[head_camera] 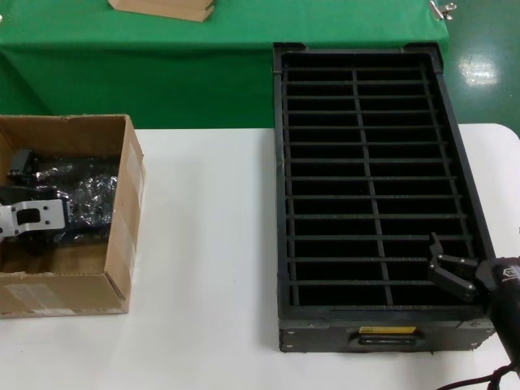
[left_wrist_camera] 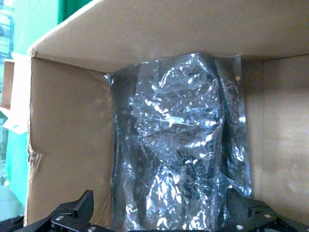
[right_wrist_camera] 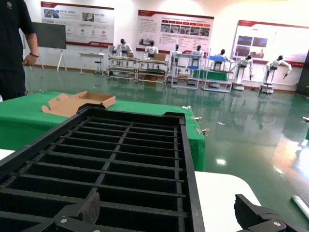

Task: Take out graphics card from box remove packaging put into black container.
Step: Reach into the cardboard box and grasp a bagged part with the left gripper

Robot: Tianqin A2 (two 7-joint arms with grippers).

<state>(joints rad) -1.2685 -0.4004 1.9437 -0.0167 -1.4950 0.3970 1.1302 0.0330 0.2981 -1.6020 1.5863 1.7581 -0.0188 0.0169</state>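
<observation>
The brown cardboard box (head_camera: 122, 236) stands open at the table's left. Inside it lies a crinkled, shiny grey-blue bag (left_wrist_camera: 178, 154), the packaging (head_camera: 93, 195). The graphics card is hidden. My left gripper (head_camera: 57, 213) is down inside the box. In the left wrist view this gripper (left_wrist_camera: 161, 215) is open, with one finger on each side of the bag's near end. The black container (head_camera: 280, 162), a slotted crate, stands at the right with its slots showing nothing inside. My right gripper (head_camera: 447, 266) hovers open over the crate's front right corner (right_wrist_camera: 193, 193), holding nothing.
The white table (head_camera: 211, 244) lies between box and crate. Behind it is a green cloth (head_camera: 162, 73) with a flat tan cardboard piece (head_camera: 162, 8) on it. A person (right_wrist_camera: 12, 48) stands beyond the green table. The crate's front has a yellow label (head_camera: 387, 331).
</observation>
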